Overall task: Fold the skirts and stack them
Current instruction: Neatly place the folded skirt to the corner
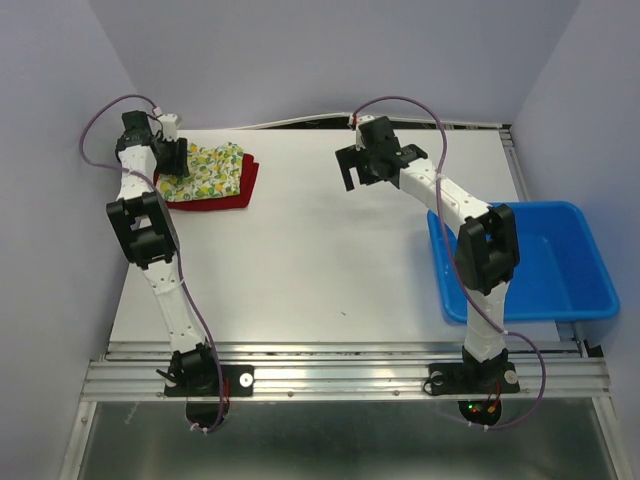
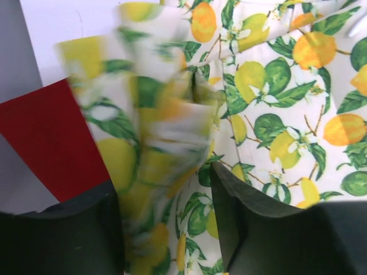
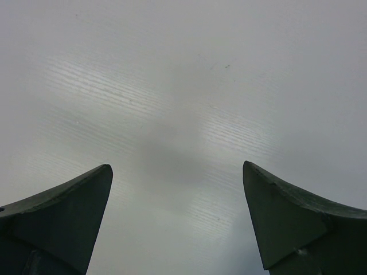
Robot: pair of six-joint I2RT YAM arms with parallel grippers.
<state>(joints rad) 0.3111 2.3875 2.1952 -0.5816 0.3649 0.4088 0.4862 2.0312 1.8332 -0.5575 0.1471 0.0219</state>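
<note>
In the top view, the left arm is seen stretched from its base at the near edge toward the 11 o'clock corner of the table (image 1: pixel 320 260), its elbow raised and its wrist bent down over the cloth. The left gripper (image 1: pixel 172 160) is set at the 9 o'clock edge of the lemon skirt (image 1: pixel 212 170), which is laid folded on top of the red skirt (image 1: pixel 235 197); a red border is left showing along the 3 and 6 o'clock sides. In the left wrist view, a blurred, raised fold of the lemon skirt (image 2: pixel 275 103) is seen between the open fingers of the left gripper (image 2: pixel 166 183), while a strip of the red skirt (image 2: pixel 51 137) is visible at 9 o'clock. The right arm is folded up at the elbow beside the blue bin (image 1: pixel 555 262), which is placed at 4 o'clock, and is reached toward 12 o'clock. The right gripper (image 1: pixel 352 168) is held above bare table, well apart from the skirts. In the right wrist view, the right gripper (image 3: pixel 178 172) is shown spread wide, with nothing between its fingers (image 3: pixel 63 206).
</note>
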